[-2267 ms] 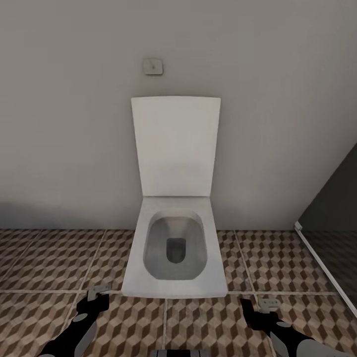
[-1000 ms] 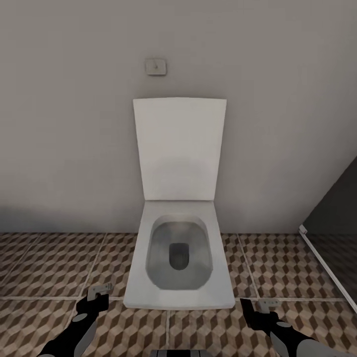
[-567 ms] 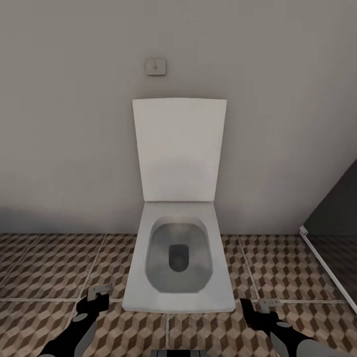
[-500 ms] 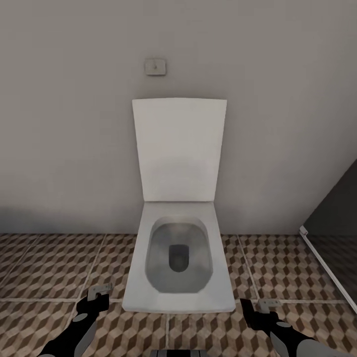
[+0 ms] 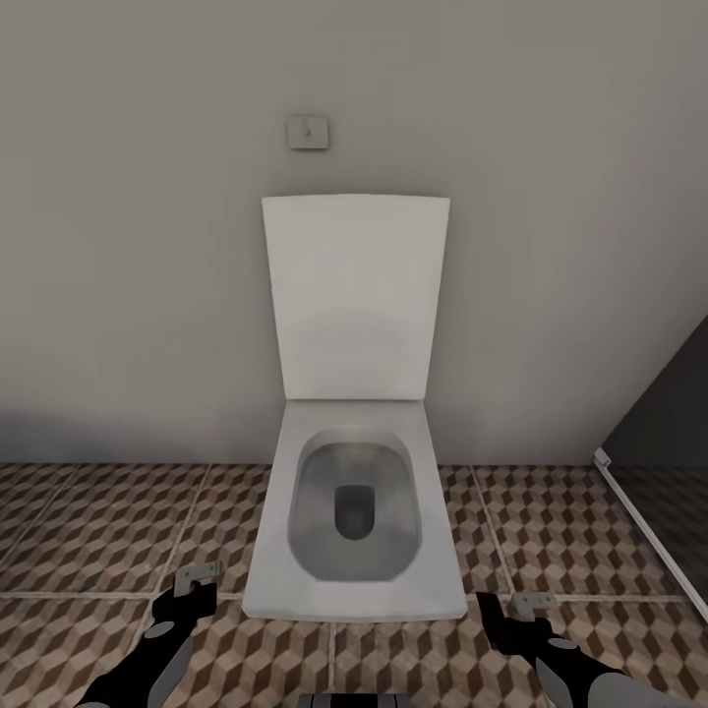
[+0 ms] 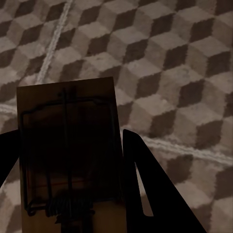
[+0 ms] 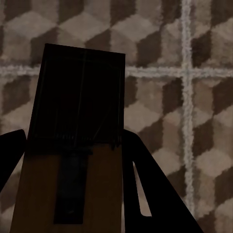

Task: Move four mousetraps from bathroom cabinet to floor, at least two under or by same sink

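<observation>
Facing the toilet (image 5: 354,511), robot stopped on the bathroom floor (image 5: 88,511), both arms held low and forward.

Left gripper (image 5: 194,582) clamps a mousetrap (image 6: 70,155) between its dark fingers (image 6: 150,194); board sits flat between them, wire side toward the wrist camera, hovering above the tiles. Right gripper (image 5: 523,608) likewise closed on a second mousetrap (image 7: 77,141), its far end dark in shadow. Carrying one per arm probably halves the trips from the cabinet. Held flat and low, each board likely needs only a short drop to land wire side up.

No sink in sight. Toilet stands straight ahead, so the robot probably has to turn or drive on before releasing, if these two are the ones meant for the sink.

Materials: traps are thin tan rectangles, matte, wood-like, crossed by a black wire frame with a coil near the gripped end. Tiles show a brown, beige and white cube print, with pale grout lines forming a grid. Toilet is white, boxy, glossy, its lid (image 5: 354,295) raised against a plain grey wall (image 5: 128,246). Small square flush plate (image 5: 307,131) above. Dark panel (image 5: 669,413) with a pale lower edge at far right.
</observation>
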{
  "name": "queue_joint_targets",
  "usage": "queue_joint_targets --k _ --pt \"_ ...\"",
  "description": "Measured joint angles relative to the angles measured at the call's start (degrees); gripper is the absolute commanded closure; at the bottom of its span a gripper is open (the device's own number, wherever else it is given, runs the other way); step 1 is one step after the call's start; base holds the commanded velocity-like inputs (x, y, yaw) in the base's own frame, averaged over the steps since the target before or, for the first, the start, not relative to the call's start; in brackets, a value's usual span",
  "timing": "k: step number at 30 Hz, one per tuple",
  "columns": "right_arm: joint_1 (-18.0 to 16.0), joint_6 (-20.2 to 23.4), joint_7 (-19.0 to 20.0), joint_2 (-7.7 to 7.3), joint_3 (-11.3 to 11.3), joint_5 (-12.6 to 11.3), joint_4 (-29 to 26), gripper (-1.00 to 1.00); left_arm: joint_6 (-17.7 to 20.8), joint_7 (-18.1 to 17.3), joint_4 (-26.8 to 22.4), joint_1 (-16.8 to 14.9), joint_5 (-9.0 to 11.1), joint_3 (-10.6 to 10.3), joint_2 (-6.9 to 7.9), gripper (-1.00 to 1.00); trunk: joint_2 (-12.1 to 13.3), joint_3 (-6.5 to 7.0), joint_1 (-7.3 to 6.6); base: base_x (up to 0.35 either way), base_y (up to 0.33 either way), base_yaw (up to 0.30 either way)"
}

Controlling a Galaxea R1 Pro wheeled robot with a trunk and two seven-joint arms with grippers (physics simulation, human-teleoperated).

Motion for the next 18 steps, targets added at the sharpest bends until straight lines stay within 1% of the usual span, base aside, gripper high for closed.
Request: queue_joint_targets --k 12,18 --pt "0.0 0.0 0.0 0.00 0.0 0.0 0.0 1.00 0.0 -0.1 0.0 0.0 0.3 0.0 -0.02 1.00 0.0 0.00 0.00 0.000 0.000 0.000" --pt "0.0 0.0 0.0 0.00 0.0 0.0 0.0 1.00 0.0 0.0 0.0 0.0 0.2 0.0 -0.06 1.00 0.0 0.00 0.00 0.000 -0.096 0.000"
